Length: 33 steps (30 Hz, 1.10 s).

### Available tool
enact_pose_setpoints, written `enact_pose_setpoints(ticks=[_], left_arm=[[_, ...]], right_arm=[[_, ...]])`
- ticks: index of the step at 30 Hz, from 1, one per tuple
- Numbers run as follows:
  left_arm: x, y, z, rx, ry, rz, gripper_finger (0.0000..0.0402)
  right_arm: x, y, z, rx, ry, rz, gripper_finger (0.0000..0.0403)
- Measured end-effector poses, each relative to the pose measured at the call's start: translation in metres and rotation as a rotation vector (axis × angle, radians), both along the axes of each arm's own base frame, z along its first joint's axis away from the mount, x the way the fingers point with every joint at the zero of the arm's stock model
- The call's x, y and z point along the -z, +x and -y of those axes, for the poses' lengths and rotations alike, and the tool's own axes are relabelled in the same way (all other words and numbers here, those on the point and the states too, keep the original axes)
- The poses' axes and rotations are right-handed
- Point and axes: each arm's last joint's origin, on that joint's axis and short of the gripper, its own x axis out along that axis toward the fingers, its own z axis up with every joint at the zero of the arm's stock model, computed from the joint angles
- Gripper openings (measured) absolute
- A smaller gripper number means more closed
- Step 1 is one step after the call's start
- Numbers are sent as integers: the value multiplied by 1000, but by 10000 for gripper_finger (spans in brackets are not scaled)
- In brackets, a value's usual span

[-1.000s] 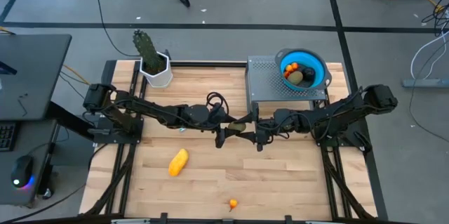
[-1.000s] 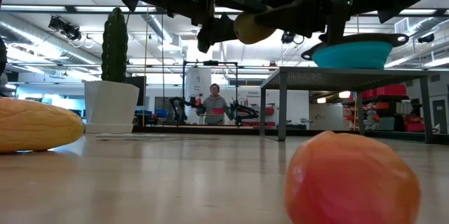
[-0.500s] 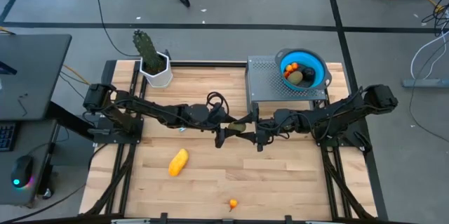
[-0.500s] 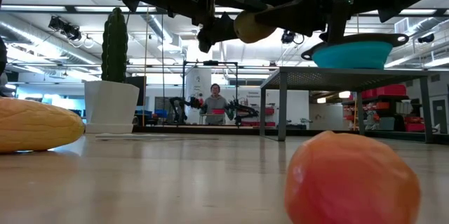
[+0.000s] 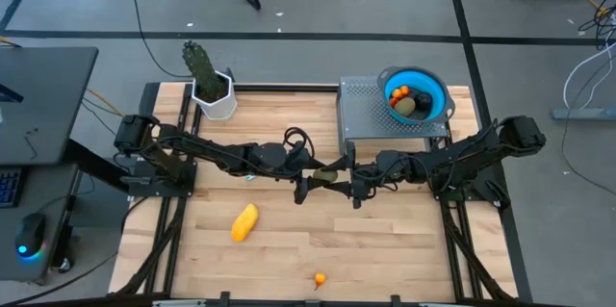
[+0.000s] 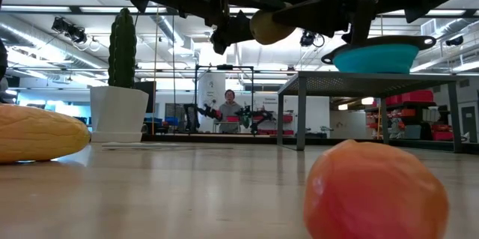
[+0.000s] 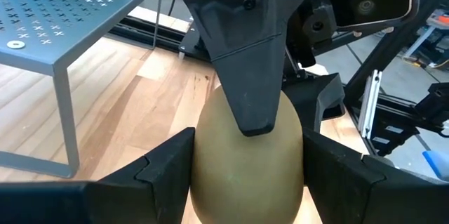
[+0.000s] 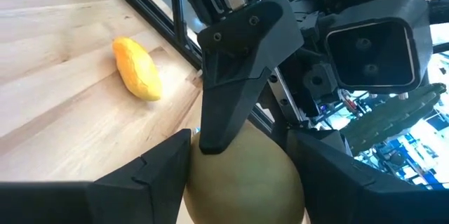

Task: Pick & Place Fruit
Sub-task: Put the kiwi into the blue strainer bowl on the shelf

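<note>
An olive-green oval fruit (image 5: 333,176) hangs high above the middle of the table, and both grippers are shut on it. My left gripper (image 5: 320,178) reaches it from the table's left, my right gripper (image 5: 352,180) from the right. In the low view the fruit (image 6: 269,27) shows between the dark fingers, far above the boards. A yellow oblong fruit (image 5: 244,221) lies on its side at the near left. A tiny orange fruit (image 5: 319,278) rests near the front edge. My left gripper pinches the olive fruit's two flanks (image 7: 203,161) between its two fingers (image 7: 165,171). It comes in level from the table's left. The fruit is lifted clear of the table. My right gripper has the same fruit (image 8: 245,175) between its two fingers (image 8: 158,175), coming in level from the table's right. One of its fingers (image 7: 245,76) lies over the fruit's top as the left wrist view shows it. Its grip is turned against the left gripper's.
A blue bowl (image 5: 438,95) holding orange, dark and olive pieces stands on a grey perforated stand (image 5: 361,115) at the far right. A cactus in a white pot (image 5: 210,86) sits at the far left. A person (image 6: 229,108) stands far behind the table.
</note>
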Motion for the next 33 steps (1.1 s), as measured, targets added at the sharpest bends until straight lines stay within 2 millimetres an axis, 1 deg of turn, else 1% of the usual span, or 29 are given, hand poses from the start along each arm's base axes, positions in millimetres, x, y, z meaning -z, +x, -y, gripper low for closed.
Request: enact_pose_setpoints(ticks=[5,8,17,20,25,29,33], left_arm=[[0,0,0,2,17,-1,245],[0,0,-1,-13,23,-3,245],[2,0,-1,-38,29,-16,245],[2,0,-2,-40,26,-18,245],[2,0,-2,-40,6,-21,245],[0,0,-1,-34,3,-12,245],[0,0,-1,-29,-8,-8,245]], right_arm=[[1,0,1,26,-6,-10,237],[1,0,1,23,-13,-13,244],[3,-1,-3,8,-28,-24,303],[3,-1,-3,8,-28,-23,316],[3,-1,-3,71,-81,-25,321],[3,-2,-6,52,-87,-16,321],[2,-2,-6,72,-86,-7,321]])
